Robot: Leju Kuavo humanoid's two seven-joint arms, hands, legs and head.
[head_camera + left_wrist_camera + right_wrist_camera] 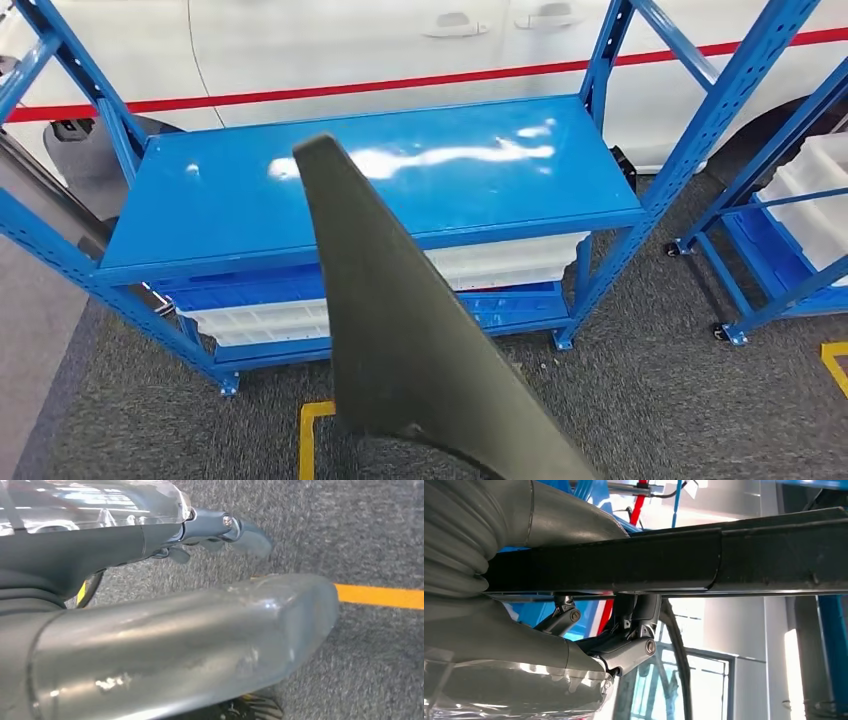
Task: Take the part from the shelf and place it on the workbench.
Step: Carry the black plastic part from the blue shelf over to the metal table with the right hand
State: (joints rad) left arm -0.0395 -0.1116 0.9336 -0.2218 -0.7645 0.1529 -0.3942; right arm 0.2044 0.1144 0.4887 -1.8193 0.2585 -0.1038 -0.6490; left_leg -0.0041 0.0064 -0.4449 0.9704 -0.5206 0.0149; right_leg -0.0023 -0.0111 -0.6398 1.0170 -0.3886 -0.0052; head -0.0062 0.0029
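A long dark grey-green part (400,330) rises tilted close in front of me, its narrow tip reaching over the blue shelf top (230,210). In the right wrist view the same dark part (674,560) runs across as a long bar, and my right hand (524,635) grips it with the thumb on one side and the darker fingers (624,650) on the other. My left hand (175,630) hangs over the grey carpet with its thumb and fingers (245,535) apart and nothing between them.
The blue shelf's top board is bare and glossy; white bins (500,260) sit on its lower level. A white car (330,40) with a red stripe stands behind. Another blue rack (790,200) with white bins is at the right. Yellow floor marks (312,430) lie on the carpet.
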